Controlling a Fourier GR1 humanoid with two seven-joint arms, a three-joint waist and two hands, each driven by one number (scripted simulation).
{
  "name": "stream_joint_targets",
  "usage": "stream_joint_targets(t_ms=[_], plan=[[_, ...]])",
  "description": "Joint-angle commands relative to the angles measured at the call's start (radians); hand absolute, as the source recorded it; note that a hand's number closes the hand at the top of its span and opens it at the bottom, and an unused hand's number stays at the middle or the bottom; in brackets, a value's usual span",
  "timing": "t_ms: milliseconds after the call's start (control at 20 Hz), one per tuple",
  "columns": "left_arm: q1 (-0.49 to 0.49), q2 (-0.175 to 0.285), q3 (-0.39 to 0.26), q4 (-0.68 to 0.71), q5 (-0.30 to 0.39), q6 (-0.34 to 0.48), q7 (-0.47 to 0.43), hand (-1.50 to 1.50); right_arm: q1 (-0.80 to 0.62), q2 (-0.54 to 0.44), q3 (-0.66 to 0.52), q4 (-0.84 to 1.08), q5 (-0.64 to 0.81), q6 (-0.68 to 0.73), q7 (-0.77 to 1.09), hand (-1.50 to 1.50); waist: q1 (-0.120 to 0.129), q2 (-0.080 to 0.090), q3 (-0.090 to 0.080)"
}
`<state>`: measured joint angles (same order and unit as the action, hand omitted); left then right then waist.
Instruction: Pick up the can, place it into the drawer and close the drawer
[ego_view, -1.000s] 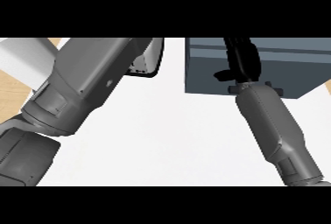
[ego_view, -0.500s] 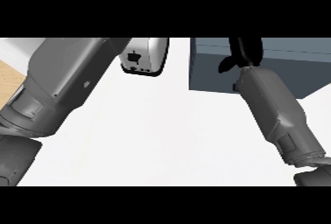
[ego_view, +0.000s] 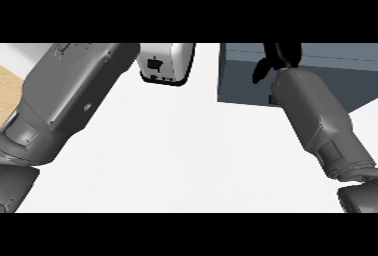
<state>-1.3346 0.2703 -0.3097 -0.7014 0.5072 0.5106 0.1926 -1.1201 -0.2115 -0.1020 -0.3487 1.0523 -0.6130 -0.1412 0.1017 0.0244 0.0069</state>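
Note:
The dark blue-grey drawer (ego_view: 240, 82) lies at the top right of the head view, seen from above. My right forearm (ego_view: 317, 117) stretches up over it, and my black right hand (ego_view: 282, 54) hangs over the drawer at the upper edge, partly cut off. No can shows anywhere, and I cannot tell whether the hand holds one. My left forearm (ego_view: 66, 100) fills the left side and runs out past the top edge, so the left hand is out of sight.
A white appliance with a black mark (ego_view: 166, 62) stands at the top middle, between the left forearm and the drawer. The white counter (ego_view: 192, 160) spreads below. A strip of wood (ego_view: 9, 85) shows at the far left.
My right hand has moved farther up over the drawer, toward the top edge. The left forearm has swung left and closer, uncovering more of the white appliance.

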Motion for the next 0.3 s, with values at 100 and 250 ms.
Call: stream_joint_targets(t_ms=[100,250], plan=[[0.091,0.047,-0.005,-0.093,0.002,-0.029,0.010,-1.50,-0.077,0.040,-0.099,-0.028,-0.116,-0.030,-0.084,-1.50,0.018,-0.011,-0.005],[0.129,0.064,-0.001,-0.158,0.011,-0.033,0.028,-1.50,-0.091,0.037,-0.118,-0.015,-0.128,-0.031,-0.100,-1.50,0.022,-0.011,-0.006]])
